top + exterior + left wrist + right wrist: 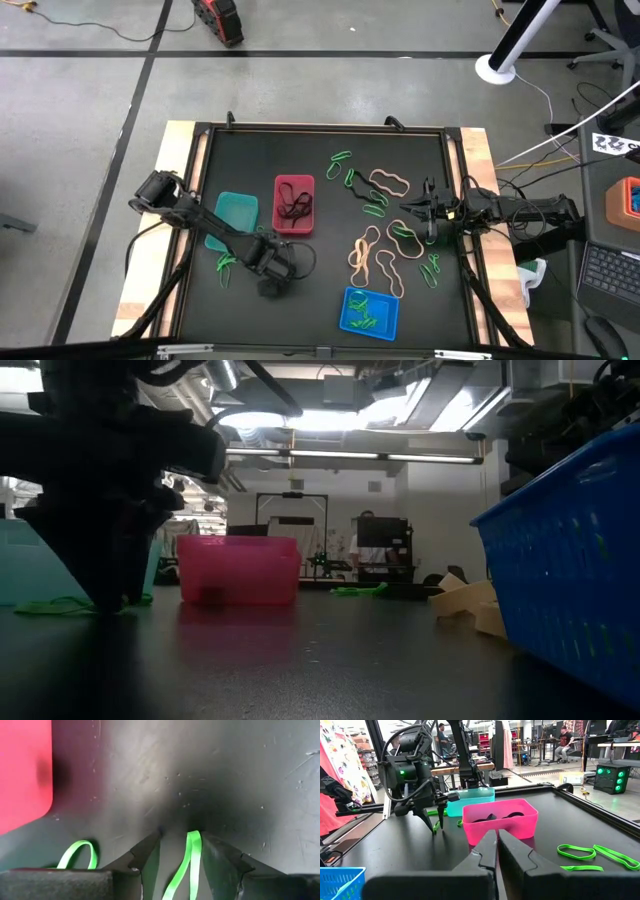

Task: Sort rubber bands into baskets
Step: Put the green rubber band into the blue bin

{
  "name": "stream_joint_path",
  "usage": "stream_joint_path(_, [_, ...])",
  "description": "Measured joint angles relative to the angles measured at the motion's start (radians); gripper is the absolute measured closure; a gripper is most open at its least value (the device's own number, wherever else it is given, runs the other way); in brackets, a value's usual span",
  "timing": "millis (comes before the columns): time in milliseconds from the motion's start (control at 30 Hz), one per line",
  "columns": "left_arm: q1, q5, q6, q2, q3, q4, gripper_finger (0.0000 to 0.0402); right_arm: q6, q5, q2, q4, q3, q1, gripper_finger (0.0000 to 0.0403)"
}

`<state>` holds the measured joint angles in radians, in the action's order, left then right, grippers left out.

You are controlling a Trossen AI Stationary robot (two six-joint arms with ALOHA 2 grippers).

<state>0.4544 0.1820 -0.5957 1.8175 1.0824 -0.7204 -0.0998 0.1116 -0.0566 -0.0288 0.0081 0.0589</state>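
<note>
The sorting is partly done, by the look of it. The red basket (pixel 294 204) holds a tangle of black rubber bands (pixel 293 208), and the blue basket (pixel 369 312) near the table's front edge holds a few green ones (pixel 364 318); the teal basket (pixel 233 217) seems to have nothing in it, though the left arm crosses part of it. Most bands are still loose on the table (pixel 320 290): green and tan loops (pixel 377 252) scattered across its right half, and a green band (pixel 226 268) lying left of the left hand (pixel 272 282). That left hand is down at the table with its fingers spread and a green band (pixel 185 865) between them, not yet pinched. The right hand (pixel 412 209) hovers over the loose bands on the right with fingers pressed together, holding nothing.
</note>
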Motion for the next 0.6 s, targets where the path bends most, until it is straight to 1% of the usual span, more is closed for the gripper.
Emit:
stream_joint_path(200, [-0.004,-0.025,0.0,0.0,0.0,0.0,0.0266,0.0,0.0,0.0,0.0,0.0,0.0,0.0384])
stream_joint_path(300, [-0.003,-0.027,0.0,0.0,0.0,0.0,0.028,0.0,0.0,0.0,0.0,0.0,0.0,0.0384])
stream_joint_path(433, [-0.004,-0.027,0.0,0.0,0.0,0.0,0.032,0.0,0.0,0.0,0.0,0.0,0.0,0.0384])
stream_joint_path(600, [-0.004,-0.039,-0.015,0.0,0.0,0.003,0.0386,0.0,0.0,0.0,0.0,0.0,0.0,0.0384])
